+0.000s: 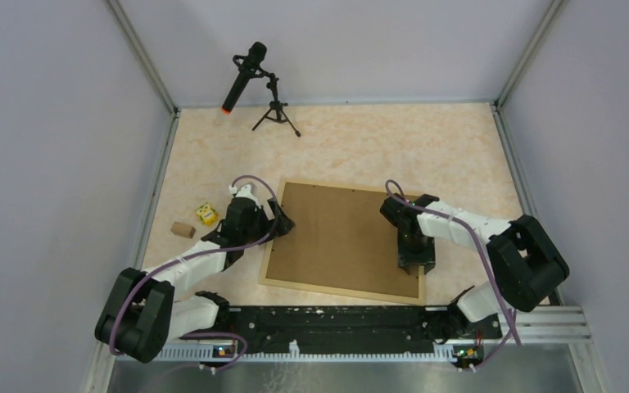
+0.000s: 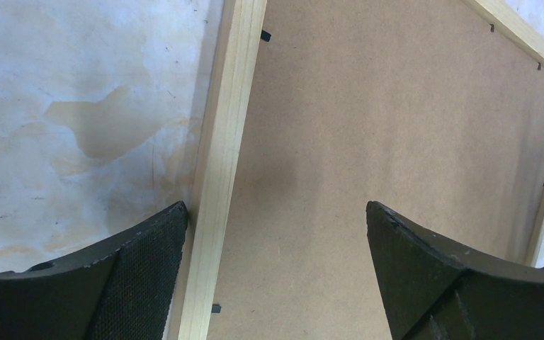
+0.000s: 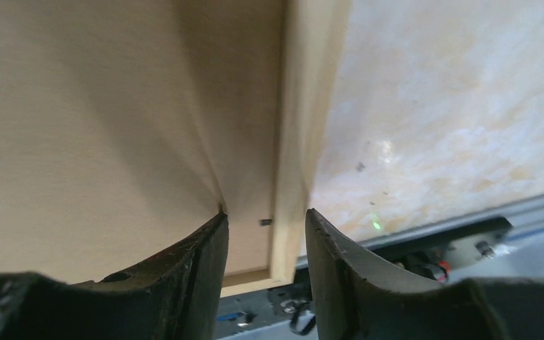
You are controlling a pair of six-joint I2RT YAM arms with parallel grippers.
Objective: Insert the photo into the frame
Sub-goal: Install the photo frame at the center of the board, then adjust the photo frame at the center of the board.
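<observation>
Frame (image 2: 219,142) lies back up, mid bench (image 1: 459,147), brown board (image 1: 340,237) inside. Thin wood looks light and stiff; hold 1 rail. Left end effector (image 2: 276,205) gapes over the left rail. Right end effector (image 3: 266,214) hugs the right rail; grip unclear.

Two white-shelled arms, the left arm (image 1: 205,258) and the right arm (image 1: 467,219), are showing bulky black joints, with lilac cables (image 1: 250,178) looping along their links. The left hand (image 1: 282,223) and right hand (image 1: 416,264) are displaying black, curved, wedge-shaped fingers (image 2: 138,273) with finely cross-hatched inner pads and pale scuff marks.
</observation>
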